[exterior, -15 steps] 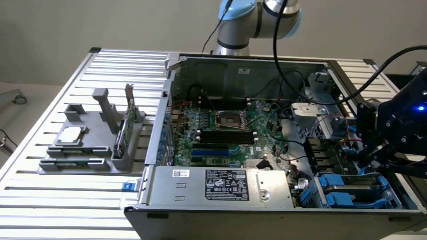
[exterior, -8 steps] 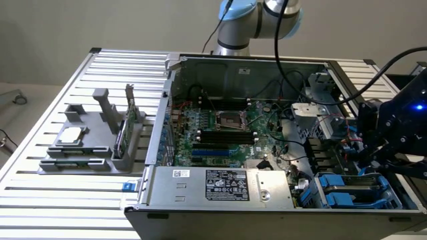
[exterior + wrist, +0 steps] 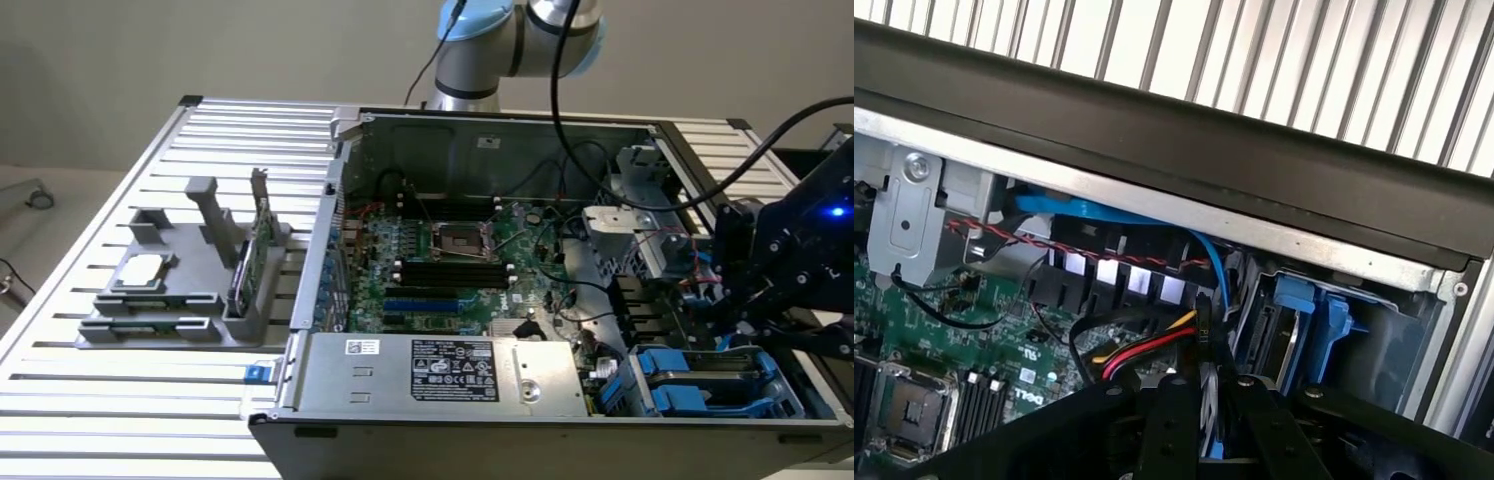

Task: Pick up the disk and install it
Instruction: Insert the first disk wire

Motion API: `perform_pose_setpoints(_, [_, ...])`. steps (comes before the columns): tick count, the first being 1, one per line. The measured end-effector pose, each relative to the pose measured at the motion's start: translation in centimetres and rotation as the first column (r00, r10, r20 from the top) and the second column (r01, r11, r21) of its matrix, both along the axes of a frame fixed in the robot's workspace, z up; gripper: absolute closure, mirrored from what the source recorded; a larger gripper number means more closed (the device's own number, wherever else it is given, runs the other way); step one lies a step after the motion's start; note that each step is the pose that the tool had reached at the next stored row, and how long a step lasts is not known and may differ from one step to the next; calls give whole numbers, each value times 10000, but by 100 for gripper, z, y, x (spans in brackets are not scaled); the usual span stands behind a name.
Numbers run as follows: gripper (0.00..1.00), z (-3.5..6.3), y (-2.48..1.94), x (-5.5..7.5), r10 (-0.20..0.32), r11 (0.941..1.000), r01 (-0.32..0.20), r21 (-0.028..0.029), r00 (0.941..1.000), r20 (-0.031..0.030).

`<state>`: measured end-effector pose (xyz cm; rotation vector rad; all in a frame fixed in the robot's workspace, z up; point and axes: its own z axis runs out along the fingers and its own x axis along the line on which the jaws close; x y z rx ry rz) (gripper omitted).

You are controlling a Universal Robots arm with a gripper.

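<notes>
On the exterior view's left, the grey plastic fixture (image 3: 174, 290) on the slatted aluminium worktop (image 3: 80, 390) stands well clear of any risk. Further right, a red, yellow and black wire bundle (image 3: 1144, 352) and a blue flat cable (image 3: 1109, 215) lie just beside the blue-railed drive bay (image 3: 1316, 318). The black tool (image 3: 1211, 388) seems clamped on the wire bundle, above the case near that bay. A snagged wire or slight tilt could jam the bundle or twist it loose.

"DELL" stands on the motherboard (image 3: 954, 340); the power supply label's (image 3: 454, 370) print is illegible.
</notes>
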<state>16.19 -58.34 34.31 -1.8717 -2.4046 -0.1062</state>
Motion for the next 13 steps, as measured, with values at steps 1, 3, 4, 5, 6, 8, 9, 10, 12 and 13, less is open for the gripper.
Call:
perform_pose_setpoints(1, [83, 0, -1, 0, -43, 10000, 43, -7, 10000, -25])
perform_pose_setpoints(3, [83, 1, -1, 0, -129, 9999, 128, -25, 9999, -72])
perform_pose_setpoints(4, [83, 1, -2, 0, -177, 9998, 177, -36, 9998, -92])
perform_pose_setpoints(5, [83, 1, -2, 0, -229, 9997, 229, -48, 9997, -111])
perform_pose_setpoints(6, [83, 0, -2, 0, -286, 9996, 285, -68, 9995, -126])
perform_pose_setpoints(8, [83, 1, -3, 0, -399, 9991, 397, -144, 9991, -141])
perform_pose_setpoints(9, [83, 1, -3, 0, -453, 9988, 450, -196, 9989, -143])
perform_pose_setpoints(10, [83, 1, -3, 0, -512, 9984, 508, -264, 9986, -142])
perform_pose_setpoints(12, [83, 1, -3, 0, -617, 9972, 611, -422, 9980, -135])
perform_pose_setpoints(13, [83, 1, -3, 1, -667, 9965, 660, -512, 9977, -130])
